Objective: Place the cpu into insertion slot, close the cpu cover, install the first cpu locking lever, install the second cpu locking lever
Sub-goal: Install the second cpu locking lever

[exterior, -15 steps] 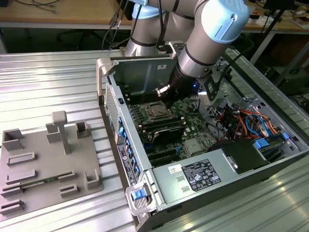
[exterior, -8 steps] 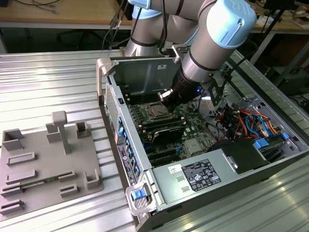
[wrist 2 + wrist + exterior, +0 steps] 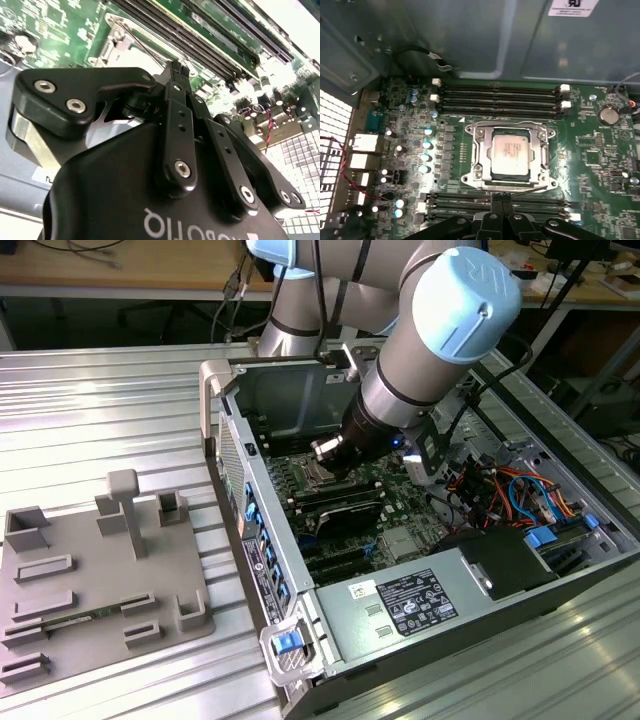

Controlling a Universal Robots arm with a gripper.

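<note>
Both fingers of my gripper (image 3: 501, 201) were pressed together with nothing between them, poised at the edge of the insertion slot (image 3: 509, 156) beside a thin locking lever (image 3: 522, 190). Memory slots (image 3: 500, 94) flanked the socket on two sides, leaving me little room. I saw the cpu (image 3: 511, 152) seated silvery in the slot, with the cpu cover (image 3: 479, 155) lying flat around it.

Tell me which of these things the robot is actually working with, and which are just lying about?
In the job:
- cpu, seated in the insertion slot
- cpu cover, down around it
- hand, beside the slot's edge

Lying about:
- long black memory slots
- grey parts tray outside the computer case
</note>
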